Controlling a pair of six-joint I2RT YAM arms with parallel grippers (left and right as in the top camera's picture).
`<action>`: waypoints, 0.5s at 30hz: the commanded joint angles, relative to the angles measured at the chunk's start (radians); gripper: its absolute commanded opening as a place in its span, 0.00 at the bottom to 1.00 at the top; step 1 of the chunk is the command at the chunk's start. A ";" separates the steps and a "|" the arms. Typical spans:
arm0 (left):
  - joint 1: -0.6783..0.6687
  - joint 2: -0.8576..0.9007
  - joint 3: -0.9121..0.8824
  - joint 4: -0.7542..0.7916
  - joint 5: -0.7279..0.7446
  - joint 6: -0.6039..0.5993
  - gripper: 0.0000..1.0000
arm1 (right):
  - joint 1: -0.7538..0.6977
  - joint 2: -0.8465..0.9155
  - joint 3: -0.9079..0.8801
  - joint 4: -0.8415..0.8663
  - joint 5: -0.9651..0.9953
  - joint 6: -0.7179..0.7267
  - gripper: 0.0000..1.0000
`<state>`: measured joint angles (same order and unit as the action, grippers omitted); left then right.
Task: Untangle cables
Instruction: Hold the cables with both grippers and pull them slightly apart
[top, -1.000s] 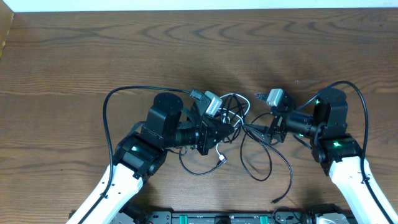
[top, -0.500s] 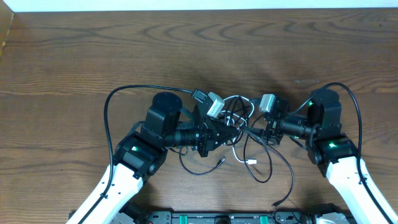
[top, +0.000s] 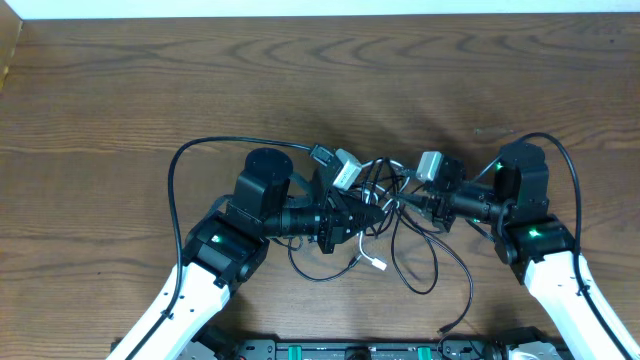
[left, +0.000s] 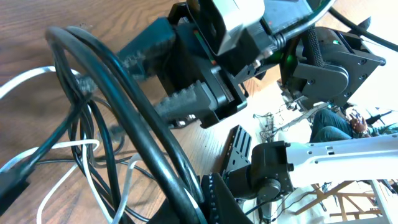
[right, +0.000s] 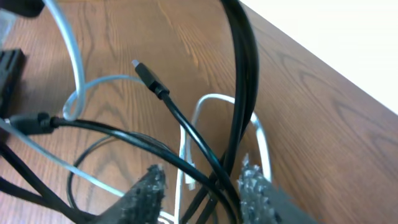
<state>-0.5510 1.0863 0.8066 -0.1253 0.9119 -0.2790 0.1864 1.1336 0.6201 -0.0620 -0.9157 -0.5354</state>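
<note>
Right gripper (top: 406, 203) moved in beside left gripper (top: 377, 212), jaws apart astride limp, light cables (right: 186, 127); pinch just behind plug (right: 148, 76); left's jaws shut.

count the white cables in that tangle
1 that shows: the white cable threads through the black cables in the middle of the table, its plug end hanging free on the robot's side. Another could be hidden in the tangle.

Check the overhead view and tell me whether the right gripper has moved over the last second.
Yes. Against the table and its wood grain, the right gripper has shifted left in the picture, toward the left gripper and the cables.
</note>
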 joint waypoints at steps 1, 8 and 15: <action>0.002 -0.007 0.003 0.008 0.023 0.024 0.07 | 0.006 0.025 0.006 -0.001 -0.003 -0.005 0.27; 0.002 -0.007 0.003 0.008 0.023 0.024 0.07 | 0.006 0.050 0.006 0.003 -0.003 -0.005 0.36; 0.002 -0.007 0.003 0.008 0.023 0.024 0.07 | 0.006 0.050 0.006 0.006 -0.003 -0.005 0.35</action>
<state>-0.5510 1.0863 0.8066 -0.1249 0.9119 -0.2790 0.1864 1.1793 0.6201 -0.0582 -0.9100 -0.5339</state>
